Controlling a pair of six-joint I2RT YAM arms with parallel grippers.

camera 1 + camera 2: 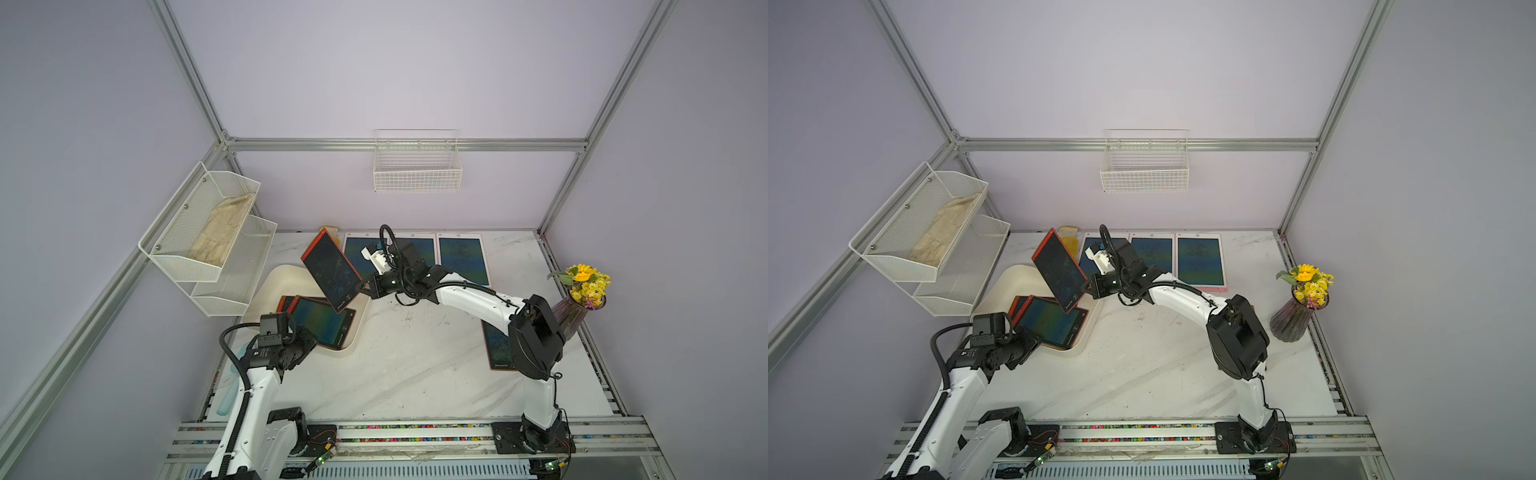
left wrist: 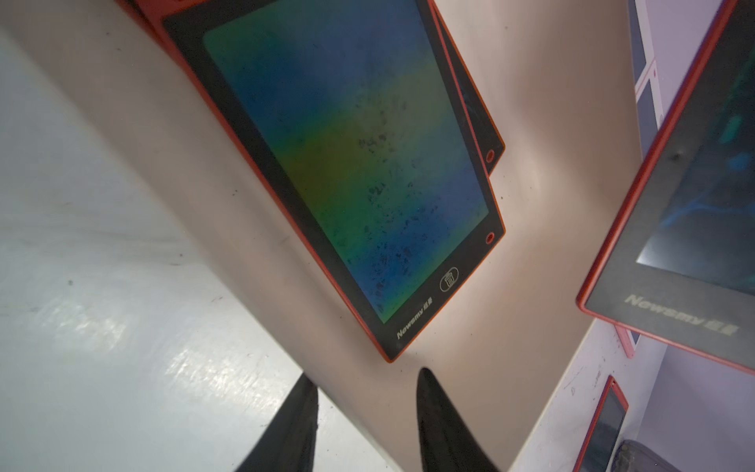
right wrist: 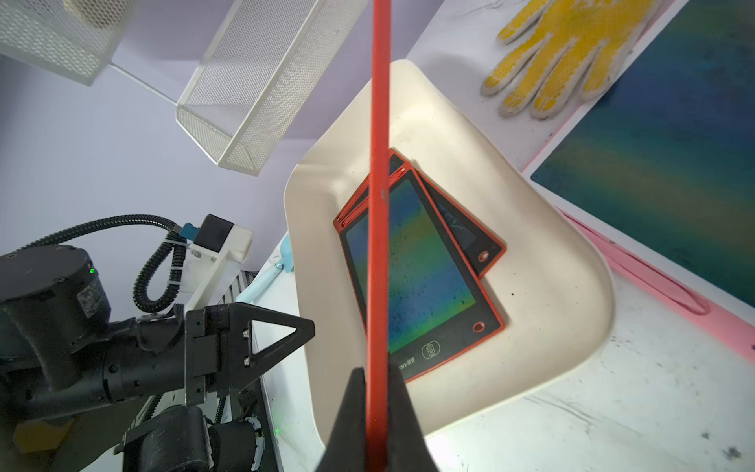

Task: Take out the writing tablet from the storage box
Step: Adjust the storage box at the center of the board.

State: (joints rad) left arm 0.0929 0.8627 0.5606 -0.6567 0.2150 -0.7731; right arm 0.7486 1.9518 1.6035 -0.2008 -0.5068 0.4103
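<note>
The cream storage box [image 1: 282, 276] [image 1: 1013, 278] sits at the table's left. Two red-framed writing tablets [image 1: 322, 322] [image 1: 1050, 320] lie stacked in it, the upper one [image 2: 347, 163] [image 3: 421, 265] facing up. A third red writing tablet [image 1: 332, 270] [image 1: 1061, 270] hangs tilted above the box, and my right gripper [image 1: 363, 287] [image 3: 376, 372] is shut on its edge [image 3: 378, 163]. My left gripper [image 1: 309, 336] [image 2: 366, 374] is open at the box's near corner. One of its fingers is outside the wall [image 2: 531, 204] and the other is inside.
Pink-framed tablets [image 1: 463, 259] [image 1: 1200, 259] lie along the back of the table, and a red-framed one [image 1: 496, 349] lies under the right arm. A flower vase [image 1: 582, 291] stands at the right edge. A mesh shelf [image 1: 216, 241] overhangs the box, with a yellow glove [image 3: 559, 53] behind and a wire basket [image 1: 417, 166] on the wall.
</note>
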